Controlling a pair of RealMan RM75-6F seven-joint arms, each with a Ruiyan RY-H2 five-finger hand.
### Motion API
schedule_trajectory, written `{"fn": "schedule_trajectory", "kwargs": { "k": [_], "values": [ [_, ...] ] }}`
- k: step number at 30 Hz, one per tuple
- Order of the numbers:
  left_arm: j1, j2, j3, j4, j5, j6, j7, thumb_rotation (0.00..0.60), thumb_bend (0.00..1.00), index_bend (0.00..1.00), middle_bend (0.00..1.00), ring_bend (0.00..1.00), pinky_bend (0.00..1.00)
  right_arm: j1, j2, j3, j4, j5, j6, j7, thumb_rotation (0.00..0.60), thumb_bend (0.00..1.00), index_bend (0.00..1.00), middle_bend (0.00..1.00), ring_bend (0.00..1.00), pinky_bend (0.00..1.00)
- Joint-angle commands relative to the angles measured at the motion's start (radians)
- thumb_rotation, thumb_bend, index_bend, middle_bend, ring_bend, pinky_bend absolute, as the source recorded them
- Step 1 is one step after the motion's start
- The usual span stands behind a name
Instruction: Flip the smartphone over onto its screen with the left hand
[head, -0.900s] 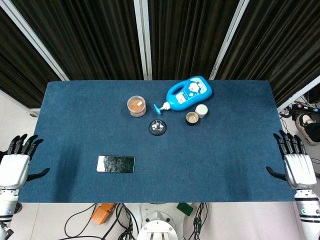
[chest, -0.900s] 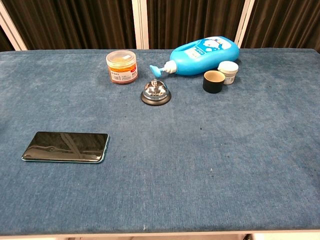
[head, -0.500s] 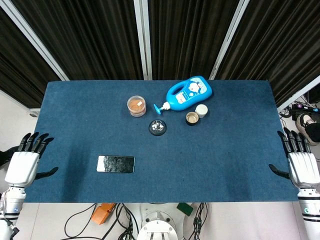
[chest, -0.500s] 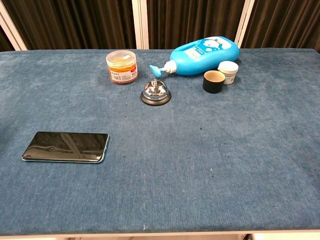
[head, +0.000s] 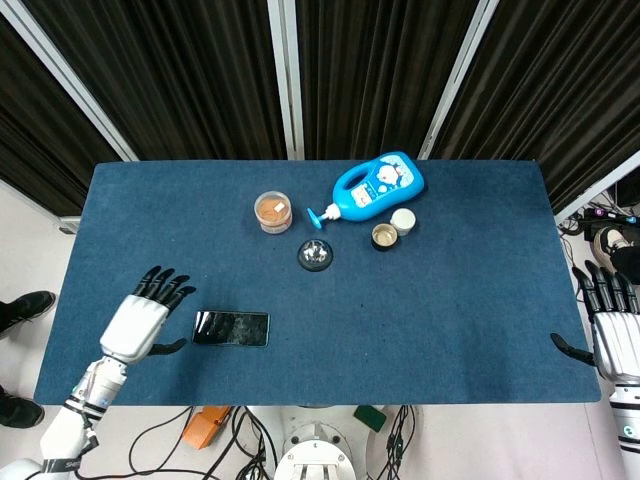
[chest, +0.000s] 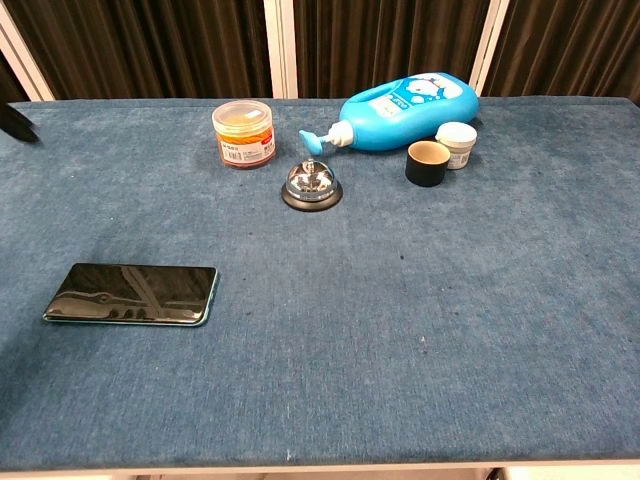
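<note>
The smartphone (head: 231, 328) lies flat on the blue table, glossy dark screen up, near the front left; the chest view shows the smartphone (chest: 131, 294) at its lower left. My left hand (head: 140, 320) hovers over the table just left of the phone, open with fingers spread, its thumb pointing toward the phone's left end without touching it. In the chest view only a dark fingertip (chest: 15, 120) shows at the left edge. My right hand (head: 612, 330) stays open beyond the table's right edge, holding nothing.
At the back middle stand an orange-filled jar (head: 273, 212), a service bell (head: 315, 255), a blue pump bottle (head: 375, 187) lying on its side, a small black cup (head: 383, 236) and a small white jar (head: 403, 221). The table's front edge (head: 300, 403) runs in front of the phone.
My left hand has moved in from beyond the table's left edge to just beside the phone. My right hand has drifted slightly outward. The phone has not moved.
</note>
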Motion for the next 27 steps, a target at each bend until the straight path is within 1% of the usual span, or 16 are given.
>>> {"fn": "schedule_trajectory", "kwargs": {
  "k": [1, 5, 10, 16, 27],
  "values": [
    [-0.045, -0.082, 0.007, 0.008, -0.066, -0.085, 0.078, 0.600, 0.19, 0.25, 0.13, 0.08, 0.00, 0.001, -0.005, -0.001, 0.006, 0.001, -0.005, 0.005, 0.600, 0.25, 0.00, 0.03, 0.00, 0.00],
    [-0.068, -0.165, -0.004, 0.045, -0.131, -0.123, 0.099, 0.600, 0.22, 0.25, 0.13, 0.07, 0.00, 0.004, -0.008, -0.002, 0.011, 0.000, -0.010, 0.011, 0.600, 0.25, 0.00, 0.03, 0.00, 0.00],
    [-0.082, -0.221, -0.008, 0.076, -0.201, -0.141, 0.158, 0.600, 0.23, 0.25, 0.10, 0.03, 0.00, 0.002, -0.009, 0.000, 0.017, 0.006, -0.012, 0.017, 0.600, 0.25, 0.00, 0.03, 0.00, 0.00],
    [-0.090, -0.248, 0.000, 0.094, -0.251, -0.145, 0.190, 0.600, 0.24, 0.25, 0.10, 0.03, 0.00, 0.001, -0.015, 0.000, 0.027, 0.015, -0.019, 0.024, 0.600, 0.25, 0.00, 0.03, 0.00, 0.00],
    [-0.108, -0.290, 0.013, 0.129, -0.290, -0.146, 0.214, 0.600, 0.24, 0.26, 0.09, 0.02, 0.00, 0.006, -0.021, 0.003, 0.039, 0.020, -0.029, 0.030, 0.600, 0.25, 0.00, 0.03, 0.00, 0.00]
  ]
}}
